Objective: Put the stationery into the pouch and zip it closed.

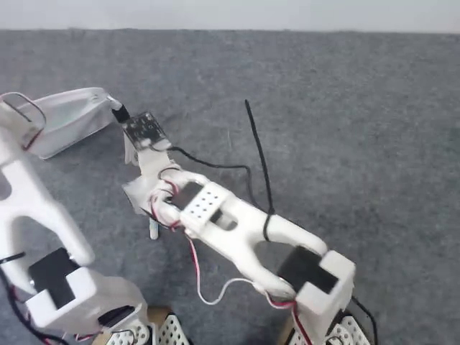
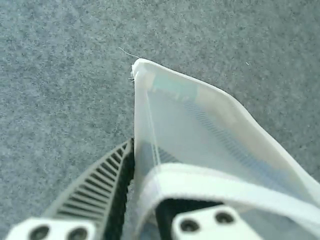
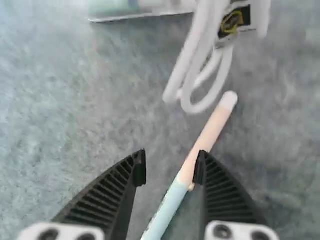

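Two stationery items: pen point(image 3: 207, 135) on table point(image 3: 60, 100) below parted jaws of right hand point(image 3: 170, 167), touching neither jaw; greenish item point(image 2: 172, 86) inside mesh pouch point(image 2: 210, 140), corner farthest from left hand point(image 2: 145, 172), which is clamped on pouch rim.

Soft, even, bright light covers the grey desk point(image 1: 345, 108); a faint shadow lies just beside the translucent pouch point(image 1: 68, 122).
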`<state>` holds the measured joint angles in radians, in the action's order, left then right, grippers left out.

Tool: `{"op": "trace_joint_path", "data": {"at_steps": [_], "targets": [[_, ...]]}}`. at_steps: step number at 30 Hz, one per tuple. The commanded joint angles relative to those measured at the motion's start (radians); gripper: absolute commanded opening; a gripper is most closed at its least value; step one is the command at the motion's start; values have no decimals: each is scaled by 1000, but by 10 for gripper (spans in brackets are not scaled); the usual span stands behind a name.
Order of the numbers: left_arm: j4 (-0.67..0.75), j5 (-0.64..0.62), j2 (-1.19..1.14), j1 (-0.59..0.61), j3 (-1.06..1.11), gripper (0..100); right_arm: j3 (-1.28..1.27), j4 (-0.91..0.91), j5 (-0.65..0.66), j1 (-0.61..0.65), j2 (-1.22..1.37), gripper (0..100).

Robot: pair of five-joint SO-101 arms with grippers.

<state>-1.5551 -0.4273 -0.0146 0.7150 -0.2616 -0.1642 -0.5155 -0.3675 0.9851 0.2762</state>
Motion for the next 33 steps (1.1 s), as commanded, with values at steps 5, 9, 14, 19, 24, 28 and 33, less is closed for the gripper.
{"op": "trace_joint_path", "data": {"at_steps": [5, 9, 14, 19, 24, 28, 33], "targets": [[29, -11, 5, 9, -58, 9, 327, -228, -103, -21, 173, 155], [29, -9, 5, 8, -56, 9, 433, -288, -103, -33, 272, 154], [63, -8, 12, 8, -16, 9, 535, -335, -103, -51, 372, 151], [77, -8, 14, 8, -1, 9, 640, -389, -98, -65, 464, 54], [77, -8, 14, 8, -1, 9, 752, -493, -69, -104, 518, 16], [77, -8, 14, 8, -1, 9, 830, -605, -55, -128, 521, 6], [78, -8, 14, 8, -1, 9, 936, -773, -52, -145, 521, 6]]}}
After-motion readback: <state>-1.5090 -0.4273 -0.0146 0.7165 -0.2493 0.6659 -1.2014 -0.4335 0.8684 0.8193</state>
